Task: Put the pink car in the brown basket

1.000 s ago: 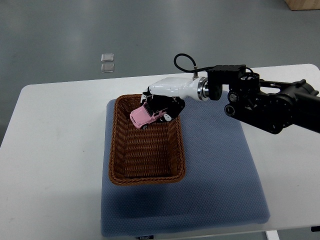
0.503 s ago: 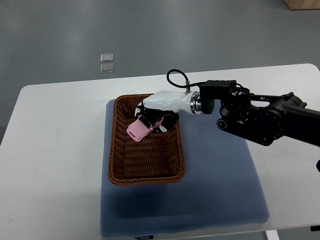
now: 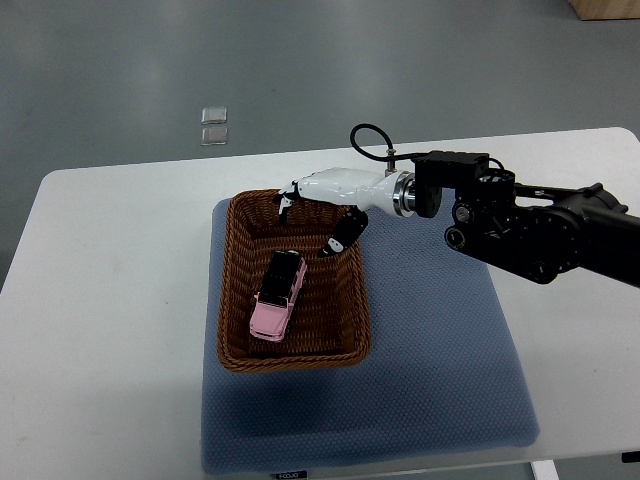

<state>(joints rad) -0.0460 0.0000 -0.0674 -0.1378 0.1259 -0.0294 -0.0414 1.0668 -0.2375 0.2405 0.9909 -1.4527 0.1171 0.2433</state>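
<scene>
The pink car (image 3: 277, 297) lies on the floor of the brown wicker basket (image 3: 233, 349), its dark windscreen end toward the far side. Nothing touches it. My right hand (image 3: 312, 214) hovers above the basket's far end, white-shelled, with its black-tipped fingers (image 3: 340, 234) spread and holding nothing. Its arm (image 3: 530, 230) comes in from the right edge. The left arm is out of the picture.
The basket stands on the left part of a blue-grey mat (image 3: 440, 370) laid on a white table (image 3: 110, 300). Two small clear squares (image 3: 213, 125) lie on the grey floor beyond the table. A wooden box corner (image 3: 605, 8) shows at the top right.
The right hand let go of the pink car, which dropped onto the basket floor nearer me. The fingers spread and the hand stayed at about the same height.
</scene>
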